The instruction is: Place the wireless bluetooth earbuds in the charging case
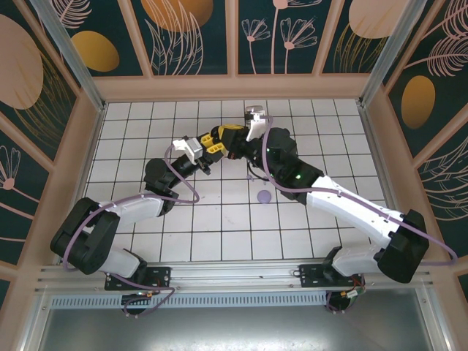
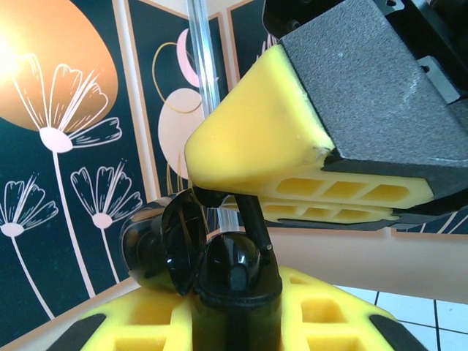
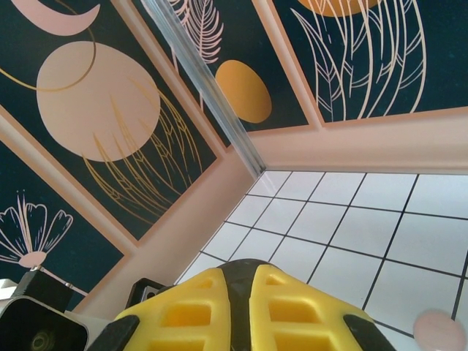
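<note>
mostly hidden, black earbud (image 2: pixel 251 218) pinched by right hand (image 2: pixel 228 189) above case (image 2: pixel 235 281).

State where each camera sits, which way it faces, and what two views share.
Top external: above, behind the bases, looking down on the grid table; both arms visible.
Left wrist: faces the patterned walls; left gripper holds a black case.
Right wrist: faces a wall corner; right gripper shut.
Shared: left wrist and top views both show the right gripper.
</note>
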Robot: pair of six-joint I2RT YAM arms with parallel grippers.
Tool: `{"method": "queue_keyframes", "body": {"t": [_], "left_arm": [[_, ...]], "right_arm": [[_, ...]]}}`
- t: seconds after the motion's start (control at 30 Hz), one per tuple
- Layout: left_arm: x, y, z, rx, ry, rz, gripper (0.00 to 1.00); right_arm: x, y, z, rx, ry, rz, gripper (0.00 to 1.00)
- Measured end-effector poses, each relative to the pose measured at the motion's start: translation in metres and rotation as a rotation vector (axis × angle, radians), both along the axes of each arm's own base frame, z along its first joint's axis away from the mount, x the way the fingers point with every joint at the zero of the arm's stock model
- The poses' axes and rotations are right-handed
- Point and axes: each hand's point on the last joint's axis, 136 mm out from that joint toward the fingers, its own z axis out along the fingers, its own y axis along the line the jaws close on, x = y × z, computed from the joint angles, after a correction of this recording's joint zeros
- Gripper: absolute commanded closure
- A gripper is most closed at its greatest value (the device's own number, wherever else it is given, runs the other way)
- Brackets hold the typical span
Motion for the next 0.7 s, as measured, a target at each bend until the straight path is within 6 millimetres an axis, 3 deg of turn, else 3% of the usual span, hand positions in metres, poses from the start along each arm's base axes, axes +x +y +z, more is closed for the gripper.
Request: {"method": "queue_keyframes", "body": {"t": [0.7], "left_arm": [[0.006,0.001,-0.007,0.013,0.033,0.018,1.0]], "right_arm": [[0.005,0.006,-0.013,-0.059,-0.042,0.009,0.9]]}}
